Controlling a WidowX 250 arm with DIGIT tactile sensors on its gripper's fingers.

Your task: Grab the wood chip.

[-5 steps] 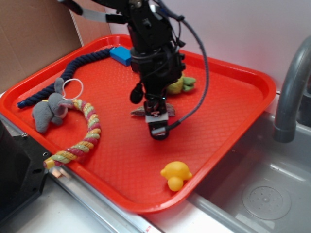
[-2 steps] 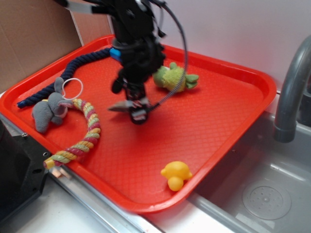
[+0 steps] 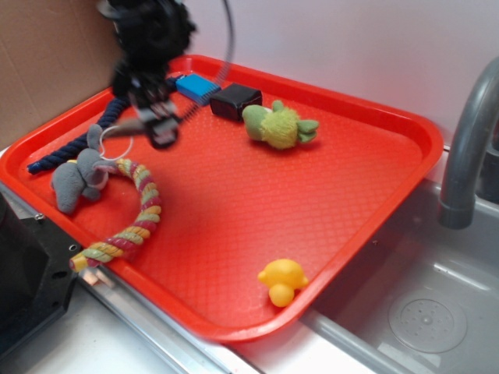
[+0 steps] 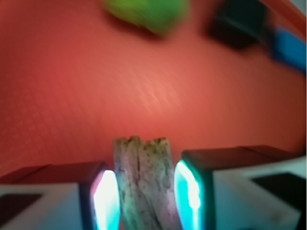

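holding the wood chip (image 4: 144,184) pinched between my end effector (image 3: 153,128) pads so it cannot slip, i carry it clear above the far left of the red tray (image 3: 405,125), near the rope (image 3: 78,144).

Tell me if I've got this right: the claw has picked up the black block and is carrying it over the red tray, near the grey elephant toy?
Not quite. The gripper holds the wood chip, not the black block, which sits at the back of the red tray beside the green plush toy. The wrist view shows the chip clamped between the fingers. The rest is right: it is above the tray near the grey elephant toy.
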